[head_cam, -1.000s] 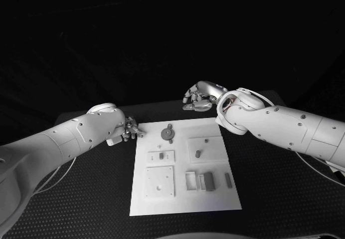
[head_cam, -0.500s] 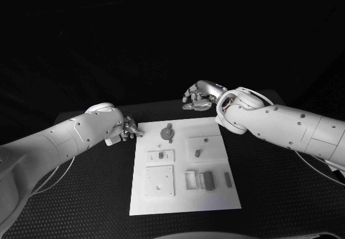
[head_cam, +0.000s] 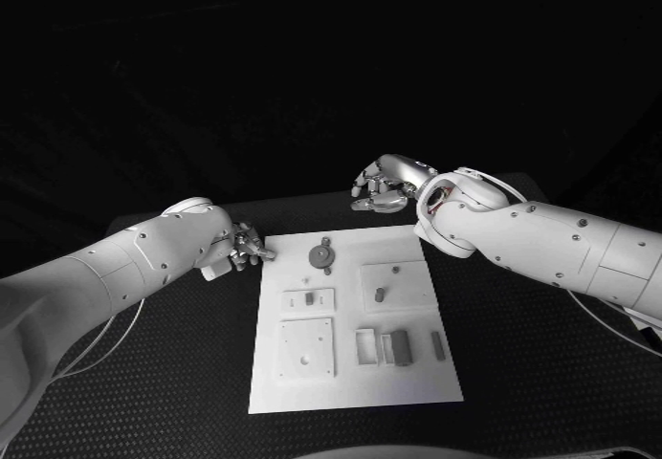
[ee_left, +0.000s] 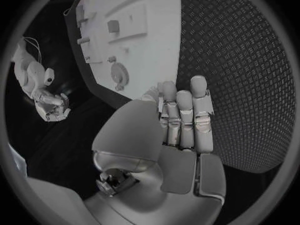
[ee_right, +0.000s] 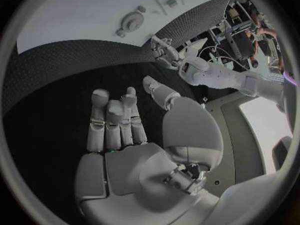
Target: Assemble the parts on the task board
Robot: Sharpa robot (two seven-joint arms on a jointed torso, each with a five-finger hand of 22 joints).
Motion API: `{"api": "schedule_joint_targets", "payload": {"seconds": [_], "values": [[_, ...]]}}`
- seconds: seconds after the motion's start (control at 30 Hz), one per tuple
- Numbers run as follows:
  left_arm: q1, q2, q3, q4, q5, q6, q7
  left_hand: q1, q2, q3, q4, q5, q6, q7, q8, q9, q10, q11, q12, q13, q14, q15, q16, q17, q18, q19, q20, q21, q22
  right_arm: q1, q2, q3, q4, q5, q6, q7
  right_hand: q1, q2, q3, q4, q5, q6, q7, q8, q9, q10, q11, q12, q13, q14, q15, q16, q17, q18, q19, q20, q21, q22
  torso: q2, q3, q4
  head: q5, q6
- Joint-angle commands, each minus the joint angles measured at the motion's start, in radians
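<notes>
Nothing much has moved since a second ago: my left arm has only drawn back a touch. On the black textured table (head_cam: 165, 382) the white rectangular task board (head_cam: 414, 382) lies between my hands, its small grey parts (head_cam: 320, 256) on it. My left hand (head_cam: 246, 246) hovers just beside the board's far left corner, fingers bent and together, holding nothing. My right hand (head_cam: 383, 184) hangs beyond the far edge, fingers loosely curled, empty.

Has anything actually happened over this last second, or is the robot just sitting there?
Almost nothing. The left hand has crept slightly away from the task board's far corner and still holds nothing, fingers together. The right hand hovers beyond the board's far edge as before, also holding nothing. The round toothed part and the other parts on the board lie where they did.
</notes>
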Motion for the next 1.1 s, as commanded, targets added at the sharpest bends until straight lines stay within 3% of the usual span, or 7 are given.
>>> {"api": "schedule_joint_targets", "payload": {"seconds": [0.03, 0.43, 0.7, 0.83, 0.9, 0.97, 1.1], "values": [[0.001, -0.01, 0.001, 0.015, 0.095, -0.021, 0.01, 0.028, 0.02, 0.042, -0.038, 0.004, 0.026, 0.013, 0.013, 0.038, 0.01, 0.001, 0.005, 0.0, 0.017, -0.018, 0.007, 0.0, 0.019, 0.003, -0.008, 0.005, 0.024, 0.0, -0.002, 0.001, 0.0, -0.004, 0.007, 0.003, -0.003, 0.006, -0.001, 0.004, 0.002, 0.001, 0.007, -0.002, -0.001, 0.0, 0.005, 0.003, -0.001, -0.001, 0.0, -0.003, -0.001, 0.014, 0.007, -0.003, -0.001, 0.014, -0.001, 0.0002, 0.0007, 0.0, 0.0], [0.017, -0.081, 0.001, 0.133, 0.308, -0.035, -0.011, 0.027, 0.024, 0.042, -0.052, 0.029, 0.04, 0.007, 0.014, 0.045, 0.022, -0.005, 0.008, 0.002, 0.025, -0.022, 0.016, 0.003, 0.017, 0.002, -0.012, 0.018, 0.025, 0.0, -0.008, 0.001, -0.003, -0.004, 0.008, 0.002, -0.003, 0.006, -0.001, 0.005, 0.002, 0.001, 0.007, -0.002, -0.001, 0.0, 0.005, 0.004, -0.001, -0.001, 0.0, -0.003, -0.001, 0.014, 0.007, -0.003, -0.002, 0.014, -0.001, -0.0001, 0.0006, 0.004, 0.001], [0.031, -0.168, 0.0, 0.303, 0.363, -0.139, -0.028, -0.009, 0.025, 0.035, -0.09, 0.144, 0.062, -0.002, 0.012, 0.057, 0.036, -0.014, 0.025, 0.016, 0.032, -0.032, 0.041, 0.013, 0.014, -0.005, -0.019, 0.042, 0.025, 0.0, -0.01, 0.001, -0.004, -0.003, 0.01, 0.002, -0.003, 0.006, -0.001, 0.004, 0.002, 0.001, 0.007, -0.002, -0.001, 0.0, 0.005, 0.004, -0.001, -0.001, 0.0, -0.003, -0.001, 0.014, 0.007, -0.003, -0.002, 0.014, -0.002, -0.0006, 0.0026, 0.007, -0.001], [0.034, -0.206, -0.001, 0.387, 0.368, -0.182, -0.047, -0.058, 0.029, 0.048, -0.144, 0.189, 0.076, -0.007, 0.009, 0.065, 0.041, -0.02, 0.038, 0.028, 0.035, -0.038, 0.057, 0.019, 0.012, -0.01, -0.025, 0.06, 0.024, 0.0, -0.01, 0.001, -0.006, -0.003, 0.01, 0.002, -0.002, 0.006, -0.001, 0.004, 0.002, 0.001, 0.007, -0.002, -0.001, 0.0, 0.005, 0.004, -0.001, -0.001, 0.0, -0.003, -0.001, 0.014, 0.007, -0.003, -0.002, 0.014, -0.002, -0.0002, 0.0021, 0.01, -0.001], [0.034, -0.221, -0.002, 0.426, 0.368, -0.201, -0.06, -0.134, 0.033, 0.089, -0.223, 0.214, 0.089, -0.015, 0.006, 0.073, 0.047, -0.02, 0.047, 0.037, 0.039, -0.043, 0.067, 0.021, 0.009, -0.013, -0.029, 0.074, 0.022, 0.0, -0.01, 0.001, -0.006, -0.002, 0.011, 0.002, -0.002, 0.006, -0.001, 0.004, 0.002, 0.001, 0.007, -0.001, -0.001, 0.0, 0.005, 0.004, -0.001, -0.001, 0.0, -0.003, -0.001, 0.014, 0.007, -0.003, -0.002, 0.014, -0.002, -0.0004, 0.0024, 0.011, -0.001], [0.034, -0.233, -0.004, 0.461, 0.357, -0.222, -0.07, -0.405, 0.048, 0.261, -0.464, 0.228, 0.097, -0.005, -0.012, 0.083, 0.047, -0.027, 0.042, 0.043, 0.052, -0.044, 0.078, 0.017, 0.003, -0.004, -0.034, 0.096, 0.021, 0.0, -0.01, 0.001, -0.006, -0.002, 0.011, 0.002, -0.002, 0.006, -0.001, 0.004, 0.002, 0.001, 0.007, -0.001, -0.001, 0.0, 0.005, 0.004, -0.001, -0.001, 0.0, -0.003, -0.001, 0.014, 0.007, -0.003, -0.002, 0.014, -0.001, 0.0002, 0.0014, 0.013, -0.002], [0.034, -0.248, -0.008, 0.502, 0.319, -0.249, -0.085, -0.578, 0.066, 0.403, -0.58, 0.223, 0.108, -0.011, -0.014, 0.095, 0.06, -0.024, 0.043, 0.045, 0.057, -0.047, 0.075, 0.008, 0.002, 0.014, -0.036, 0.103, 0.018, 0.0, -0.01, 0.0, -0.007, -0.002, 0.011, 0.002, -0.002, 0.006, -0.001, 0.005, 0.002, 0.001, 0.007, -0.001, -0.001, 0.0, 0.005, 0.004, -0.002, -0.001, 0.0, -0.003, -0.001, 0.014, 0.007, -0.003, -0.002, 0.014, -0.001, 0.0004, -0.0002, 0.016, -0.001]]}}
